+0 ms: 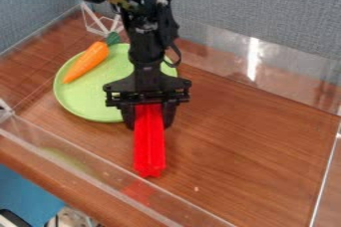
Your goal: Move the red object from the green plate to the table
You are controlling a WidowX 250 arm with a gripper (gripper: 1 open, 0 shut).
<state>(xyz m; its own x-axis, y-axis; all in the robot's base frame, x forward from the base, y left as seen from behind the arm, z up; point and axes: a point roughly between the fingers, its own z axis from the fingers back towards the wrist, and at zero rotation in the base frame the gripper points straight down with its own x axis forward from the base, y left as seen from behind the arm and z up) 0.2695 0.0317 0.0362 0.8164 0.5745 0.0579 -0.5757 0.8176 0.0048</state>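
Note:
The red object (150, 146), a long flat red bar, points toward the front of the table (253, 141), just in front of the green plate's right side. My gripper (150, 107) points straight down and is shut on the bar's upper end, with a black finger on each side. The bar's lower end is at or just above the wood; I cannot tell whether it touches. The bar is off the plate, and the plate's right rim is partly hidden behind the gripper.
An orange carrot (86, 62) with a green top lies on the plate's far left rim. Clear acrylic walls run along the front edge (160, 199) and the back right (260, 57). Bare wood lies to the right.

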